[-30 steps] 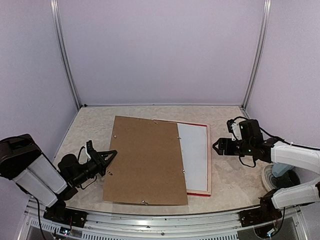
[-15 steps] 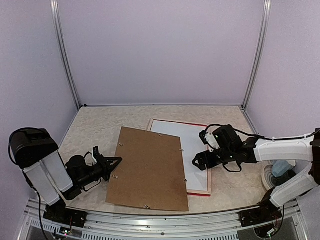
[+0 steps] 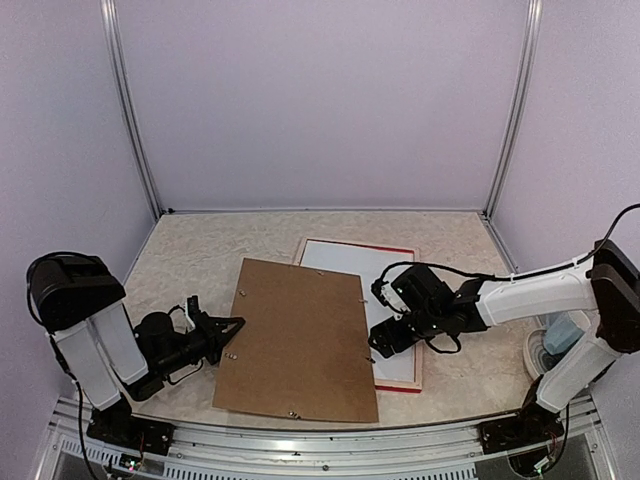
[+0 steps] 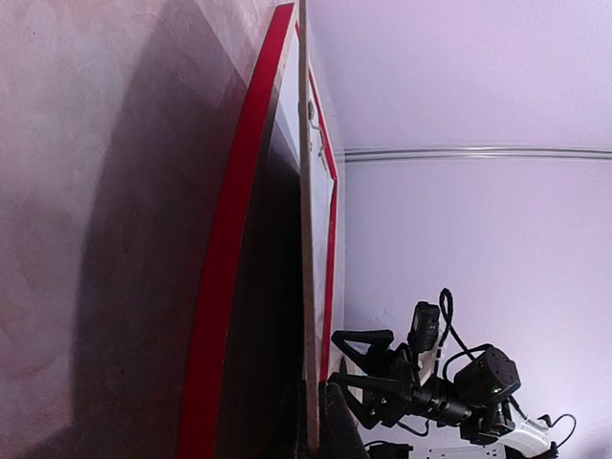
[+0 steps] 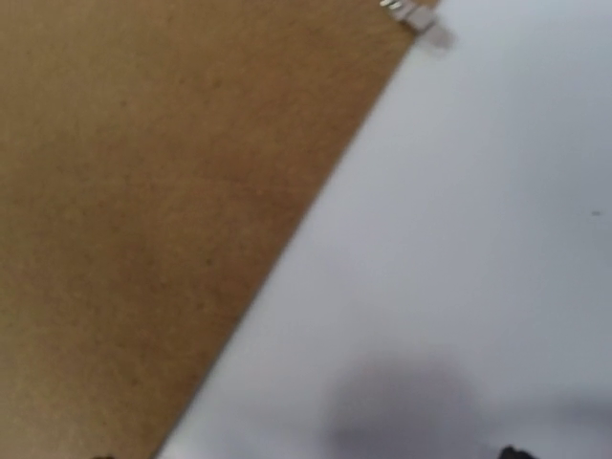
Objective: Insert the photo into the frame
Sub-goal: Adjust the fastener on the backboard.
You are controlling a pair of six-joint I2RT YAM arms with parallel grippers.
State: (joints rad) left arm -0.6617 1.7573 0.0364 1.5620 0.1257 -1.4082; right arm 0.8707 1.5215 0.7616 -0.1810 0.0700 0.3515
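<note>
**A:** At the backing board's left edge, the left gripper is clamped on the board, with that side raised. What worries you?

**B:** The hold is only a pinch on a thin edge. The board is wide, so I judge it could sag, pivot or slide out of the pinch. It would then drop onto whatever lies beneath it, and the metal tabs along its rim could scrape or snag there.

**A:** And the right gripper?

**B:** It hovers just off the board's right edge with its fingers spread wide and nothing between them. If it comes down askew, it might catch the board's rim and twist it against the left pinch. It might also shove the sheet below out of place.

**A:** Where is the photo?

**B:** It lies to the right of the board and runs beneath it, flat inside the frame. I take that blank white rectangle for the photo's back, but no sunset side shows, so it could be some other white card.

**A:** What else can't you tell?

**B:** The inside beneath the board is in shadow: the frame's left edge shows, but not whether the sheet sits square. The right wrist view is blurred, showing only brown against white and one tab, with its own fingers almost out of the picture. The left wrist view sees the board edge-on, with its fingers cut off at the bottom.
</note>
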